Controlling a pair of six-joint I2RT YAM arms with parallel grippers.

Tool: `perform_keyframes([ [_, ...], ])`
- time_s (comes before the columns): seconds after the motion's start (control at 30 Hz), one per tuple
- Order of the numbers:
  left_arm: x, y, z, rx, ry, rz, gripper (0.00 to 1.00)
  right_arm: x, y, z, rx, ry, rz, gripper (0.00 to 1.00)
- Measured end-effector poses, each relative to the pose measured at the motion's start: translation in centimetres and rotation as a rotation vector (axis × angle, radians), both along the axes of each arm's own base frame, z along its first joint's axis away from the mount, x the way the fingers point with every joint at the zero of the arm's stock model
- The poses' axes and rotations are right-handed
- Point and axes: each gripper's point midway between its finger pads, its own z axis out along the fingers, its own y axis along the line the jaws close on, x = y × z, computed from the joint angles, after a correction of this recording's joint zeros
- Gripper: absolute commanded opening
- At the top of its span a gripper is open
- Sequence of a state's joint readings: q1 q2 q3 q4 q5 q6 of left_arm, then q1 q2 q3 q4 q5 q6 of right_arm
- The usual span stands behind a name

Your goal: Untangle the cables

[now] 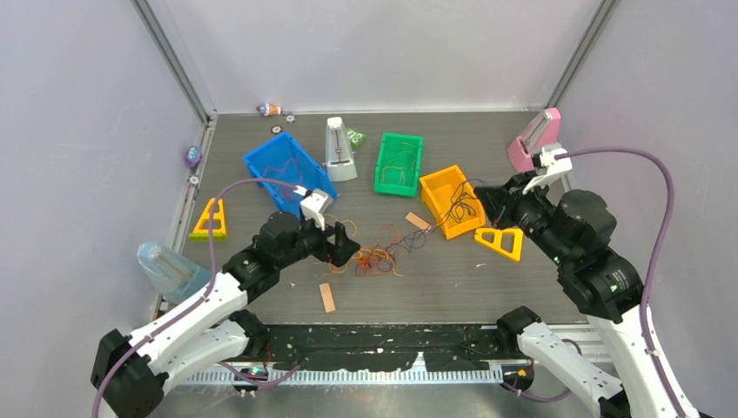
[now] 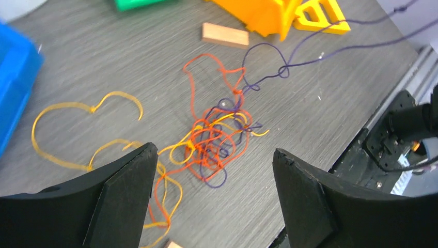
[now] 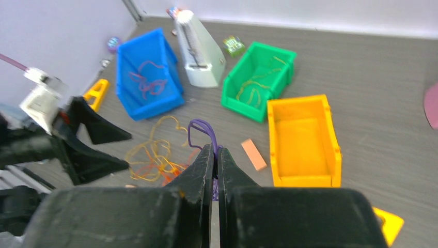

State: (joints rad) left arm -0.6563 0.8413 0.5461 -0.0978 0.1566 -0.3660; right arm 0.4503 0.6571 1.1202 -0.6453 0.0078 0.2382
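The cables form a loose tangle (image 2: 214, 142) of orange, yellow and dark purple strands on the grey table, also seen in the top view as the tangle (image 1: 379, 257). My left gripper (image 2: 214, 155) hovers open well above its left side, holding nothing. A yellow strand (image 2: 67, 134) loops away to the left. My right gripper (image 3: 214, 151) is shut on a purple cable (image 3: 199, 129), lifted beside the orange bin (image 1: 448, 200). The purple strand (image 2: 310, 46) runs slack from the tangle toward the right gripper (image 1: 484, 200).
A blue bin (image 3: 147, 82) holds red strands, and a green bin (image 3: 258, 82) holds yellow ones. A white wedge-shaped device (image 1: 339, 150), a pink object (image 1: 533, 139), yellow triangles (image 1: 500, 242) (image 1: 211, 219), tan strips (image 1: 326, 298) (image 1: 418, 220) and a clear bottle (image 1: 165, 266) lie around.
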Motion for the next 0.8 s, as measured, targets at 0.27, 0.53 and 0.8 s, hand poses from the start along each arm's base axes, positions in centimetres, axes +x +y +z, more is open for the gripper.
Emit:
perform_keyframes([
  [0.27, 0.4, -5.5, 1.6, -0.015, -0.199, -0.198, 0.85, -0.4, 2.4, 6.4, 0.103, -0.102, 0.12, 0.05],
  [0.53, 2.9, -10.4, -1.6, 0.058, -0.131, -0.262, 0.84, -0.4, 4.3, 11.0, 0.186, -0.149, 0.206, 0.05],
  [0.8, 3.5, -14.0, -4.4, -0.04, -0.039, -0.299, 0.81, -0.9, 5.1, 19.4, 0.292, -0.28, 0.259, 0.05],
])
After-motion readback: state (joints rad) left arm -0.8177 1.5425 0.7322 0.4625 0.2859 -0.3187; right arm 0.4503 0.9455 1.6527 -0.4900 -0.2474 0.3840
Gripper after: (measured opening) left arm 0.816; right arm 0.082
